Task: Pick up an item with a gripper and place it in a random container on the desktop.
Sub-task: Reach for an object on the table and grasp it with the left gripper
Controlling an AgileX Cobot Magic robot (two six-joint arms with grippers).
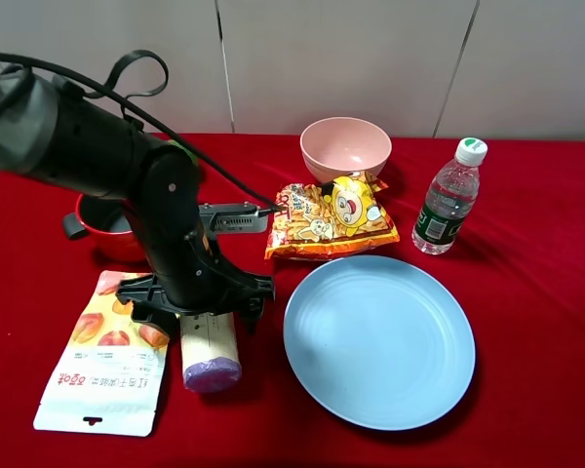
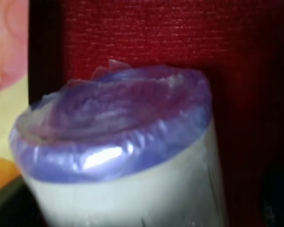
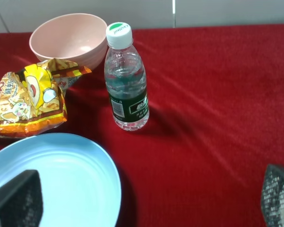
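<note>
The left gripper (image 1: 207, 317) straddles the roll (image 1: 211, 353), jaws apart, not clamped.

This looks like a robotics lab or test bench rather than a lived-in room, though little beyond the table shows. A bulky dark grey and black robot arm (image 1: 161, 210) trailing loose black cables (image 1: 49, 69) reaches over a table draped in plain red cloth (image 1: 536, 166), backed by a bare pale panelled wall (image 1: 351, 58). Unrelated household goods are laid out like test pieces: a round pink plastic bowl (image 1: 346, 146), a clear plastic water bottle with a green label (image 1: 450, 200), an orange-yellow chip bag (image 1: 331, 219) and a large round light blue plastic plate (image 1: 380, 341).
</note>
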